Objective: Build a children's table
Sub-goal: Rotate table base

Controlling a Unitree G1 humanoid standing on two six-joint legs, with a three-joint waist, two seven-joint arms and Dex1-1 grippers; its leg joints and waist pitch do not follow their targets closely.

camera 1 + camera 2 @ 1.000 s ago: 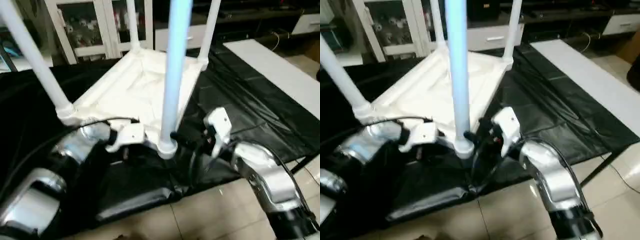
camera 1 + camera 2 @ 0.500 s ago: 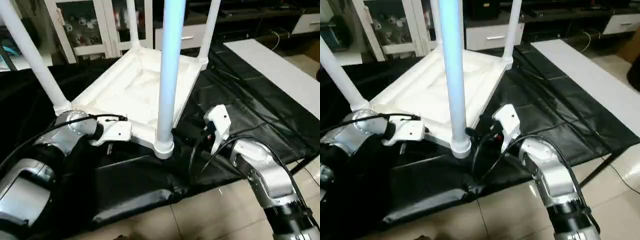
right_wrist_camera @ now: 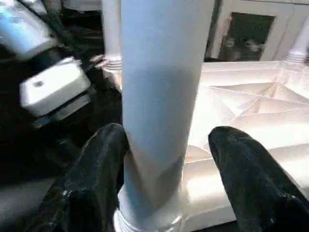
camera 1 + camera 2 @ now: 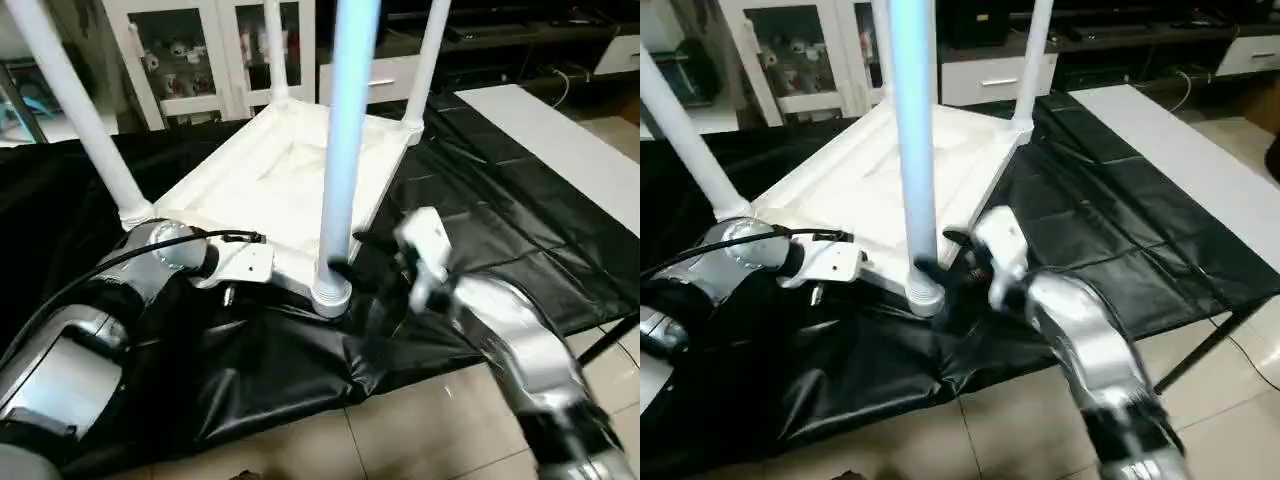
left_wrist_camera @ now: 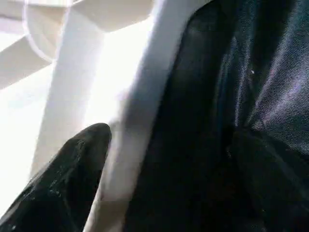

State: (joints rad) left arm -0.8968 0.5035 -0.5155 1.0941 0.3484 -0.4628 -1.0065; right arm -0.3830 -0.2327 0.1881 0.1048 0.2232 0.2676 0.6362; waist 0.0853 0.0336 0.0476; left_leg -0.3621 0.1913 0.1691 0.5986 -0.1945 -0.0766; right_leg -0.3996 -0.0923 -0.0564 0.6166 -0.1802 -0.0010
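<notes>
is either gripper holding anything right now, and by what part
The right gripper straddles the near leg just above its socket; a clamped hold cannot be told. The left gripper straddles the tabletop's edge, open.

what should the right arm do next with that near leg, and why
Probably close the right gripper on the near leg. Its fingers straddle the tube just above its flared end, one touching and a gap at the other, while the tabletop lies upside down with all four legs standing.
</notes>
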